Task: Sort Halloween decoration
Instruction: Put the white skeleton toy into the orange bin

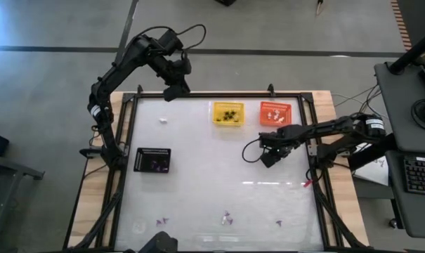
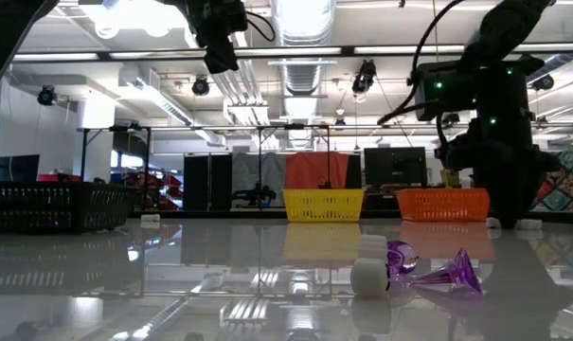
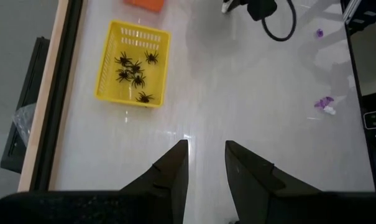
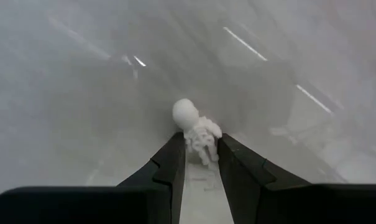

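Near the orange basket [image 1: 275, 113], the right gripper [image 1: 268, 159] is hanging just over the counter [image 1: 212, 176], its jaws part open around a little white skeleton [image 4: 197, 132]. Up by the counter's far edge, the left gripper [image 1: 174, 92] is waiting with its jaws a little apart and holding nothing. Black spiders [image 3: 133, 73] are lying in the yellow basket [image 3: 110, 74]. Purple bits [image 1: 227, 218] are sitting along the near edge.
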You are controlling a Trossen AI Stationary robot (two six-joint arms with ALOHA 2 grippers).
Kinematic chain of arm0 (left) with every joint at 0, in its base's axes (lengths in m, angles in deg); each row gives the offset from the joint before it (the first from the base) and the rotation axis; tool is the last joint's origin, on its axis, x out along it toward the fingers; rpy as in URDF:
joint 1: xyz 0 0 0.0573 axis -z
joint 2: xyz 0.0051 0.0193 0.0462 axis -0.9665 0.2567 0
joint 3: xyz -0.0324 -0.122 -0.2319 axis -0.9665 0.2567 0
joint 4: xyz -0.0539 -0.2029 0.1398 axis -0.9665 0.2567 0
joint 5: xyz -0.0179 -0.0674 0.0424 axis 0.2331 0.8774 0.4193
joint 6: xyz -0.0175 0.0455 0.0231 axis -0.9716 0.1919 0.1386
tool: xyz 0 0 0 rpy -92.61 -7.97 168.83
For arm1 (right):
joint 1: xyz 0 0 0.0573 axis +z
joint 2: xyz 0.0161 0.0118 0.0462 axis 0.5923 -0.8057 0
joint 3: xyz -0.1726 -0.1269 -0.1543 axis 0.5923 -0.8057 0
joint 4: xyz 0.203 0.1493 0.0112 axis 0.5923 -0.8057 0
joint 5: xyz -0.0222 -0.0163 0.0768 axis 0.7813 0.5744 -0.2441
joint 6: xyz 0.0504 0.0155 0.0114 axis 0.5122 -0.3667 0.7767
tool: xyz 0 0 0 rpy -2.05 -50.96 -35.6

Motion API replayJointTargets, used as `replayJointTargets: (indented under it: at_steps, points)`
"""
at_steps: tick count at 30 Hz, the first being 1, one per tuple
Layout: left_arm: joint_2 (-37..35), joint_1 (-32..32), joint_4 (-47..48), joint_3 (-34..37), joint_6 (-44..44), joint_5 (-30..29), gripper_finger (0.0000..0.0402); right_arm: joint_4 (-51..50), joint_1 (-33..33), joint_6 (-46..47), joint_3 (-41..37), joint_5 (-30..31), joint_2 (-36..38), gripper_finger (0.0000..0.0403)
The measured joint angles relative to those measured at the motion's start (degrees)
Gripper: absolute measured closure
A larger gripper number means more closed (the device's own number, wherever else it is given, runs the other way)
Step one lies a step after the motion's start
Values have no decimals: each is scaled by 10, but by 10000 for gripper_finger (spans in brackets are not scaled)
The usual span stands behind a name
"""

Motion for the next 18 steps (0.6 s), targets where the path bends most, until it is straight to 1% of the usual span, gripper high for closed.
replayJointTargets:
  at_steps: [7, 9, 14, 18]
  points:
    - [0, 0, -4, 0, 0, -1, 314, 39, -18, -13, -26, -10, 2, 321]
    - [0, 0, -5, 0, 2, -1, 314, 40, -19, -10, -25, -13, 2, 334]
    - [0, 0, -5, 0, 11, -2, 314, 38, -19, 8, -22, -18, 1, 384]
    - [0, 0, -4, 0, 14, -2, 314, 31, -19, 16, -11, -20, 3, 390]
